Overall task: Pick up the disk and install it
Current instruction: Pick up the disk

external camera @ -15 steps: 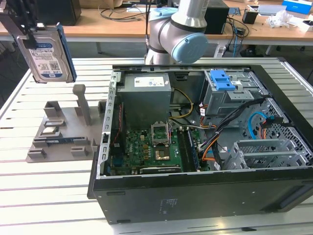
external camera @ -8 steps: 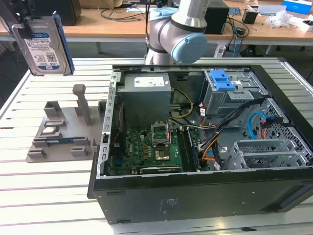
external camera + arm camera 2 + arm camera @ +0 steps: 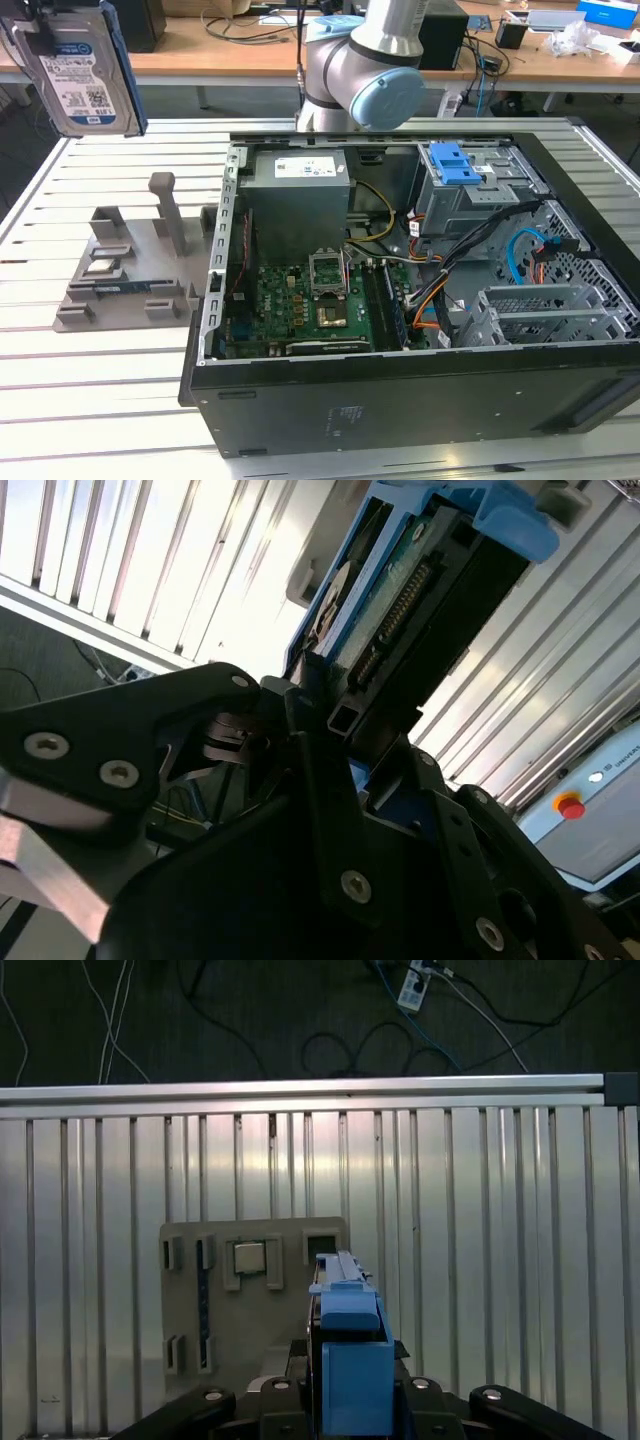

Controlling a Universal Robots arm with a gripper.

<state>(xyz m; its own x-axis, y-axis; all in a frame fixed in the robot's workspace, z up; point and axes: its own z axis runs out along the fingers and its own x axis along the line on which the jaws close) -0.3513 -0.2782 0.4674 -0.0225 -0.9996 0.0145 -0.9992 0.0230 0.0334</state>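
**Disk clamped, held up clear of the case**

You've got the disk [image 3: 85, 65] pinched edge-on in the gripper [image 3: 338, 718], jaws closed on it, high above the table [image 3: 100, 400] at the exterior view's left, well apart from the open PC case [image 3: 400, 405]. Inside the case: motherboard [image 3: 310, 300], PSU box [image 3: 300, 200], drive cage [image 3: 475, 200] w/ blue latch [image 3: 452, 162] on top. The grey holder [image 3: 120, 290] beside the case has a chip [image 3: 250, 1258] in one pocket.

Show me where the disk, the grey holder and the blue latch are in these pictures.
disk [image 3: 80, 75]: exterior view, on its white-and-blue label.
grey holder [image 3: 255, 1332]: first wrist view, on a bare part of its flat base.
blue latch [image 3: 455, 165]: exterior view, on its top face.
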